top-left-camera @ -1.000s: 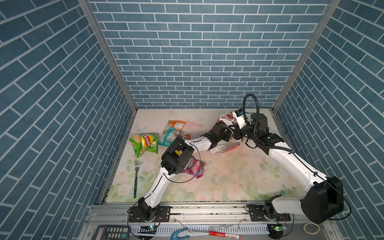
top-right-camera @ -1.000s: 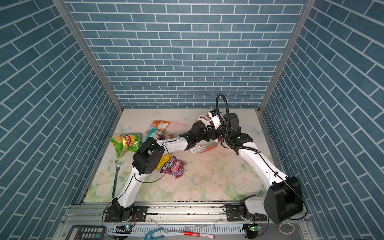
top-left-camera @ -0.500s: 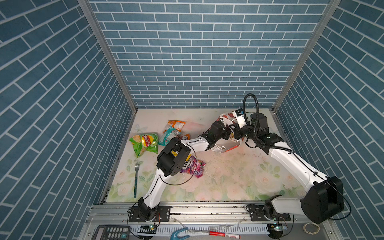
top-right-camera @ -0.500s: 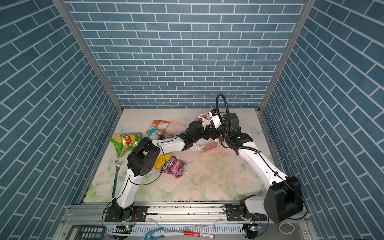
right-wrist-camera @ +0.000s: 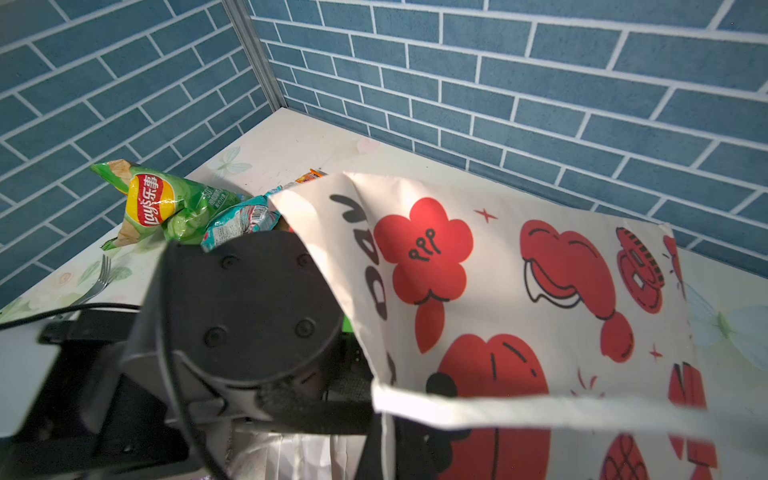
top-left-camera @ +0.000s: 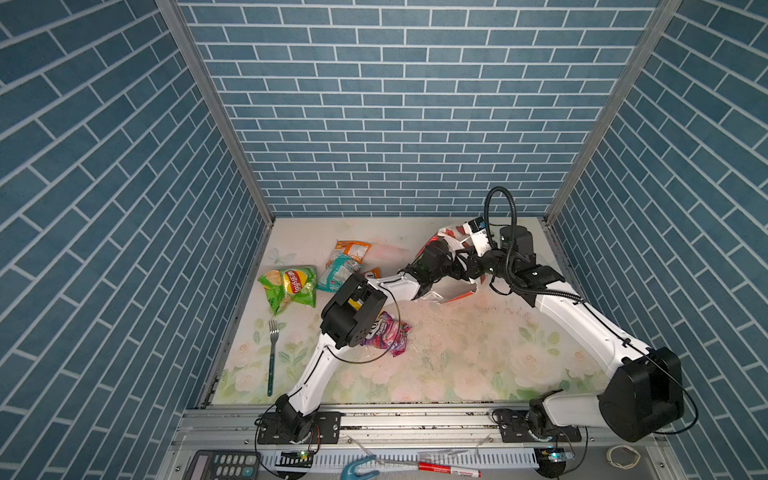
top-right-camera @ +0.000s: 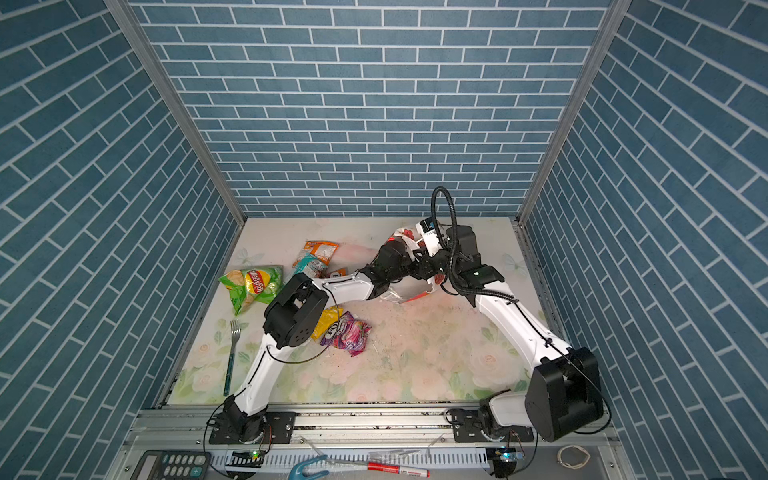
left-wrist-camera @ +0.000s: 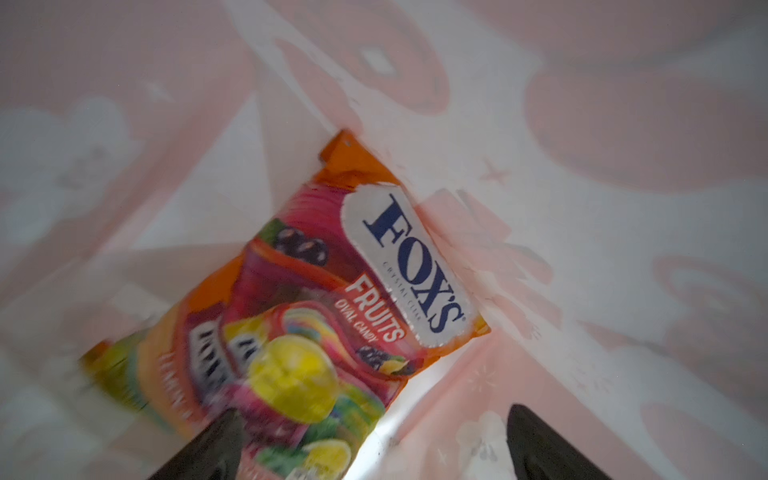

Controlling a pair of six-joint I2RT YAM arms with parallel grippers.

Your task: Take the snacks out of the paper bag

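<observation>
The paper bag (top-left-camera: 457, 296) (top-right-camera: 405, 296) lies on its side at the back right, white with red cartoon prints (right-wrist-camera: 498, 270). My left arm reaches into its mouth, so the left gripper is hidden in both top views. In the left wrist view the left gripper (left-wrist-camera: 372, 415) is open inside the bag. An orange FOX'S packet (left-wrist-camera: 332, 291) lies just ahead, its near end by one finger (left-wrist-camera: 216, 440). My right gripper (right-wrist-camera: 384, 449) (top-left-camera: 473, 266) is shut on the bag's rim. On the table lie a green Lay's bag (top-left-camera: 291, 286), a teal-white packet (top-left-camera: 338, 272), an orange-white packet (top-left-camera: 352, 250), a purple FOX'S bag (top-left-camera: 384, 332) and a yellow packet (top-right-camera: 328, 320).
A fork (top-left-camera: 272, 353) lies near the left wall. Blue brick walls close in three sides. On the front rail sit a calculator (top-left-camera: 224, 465), a blue tool (top-left-camera: 357, 471) and a red marker (top-left-camera: 449, 468).
My left gripper has gone from shut to open inside the bag, and its arm has shifted only slightly. The right arm still holds the bag in the same place.
</observation>
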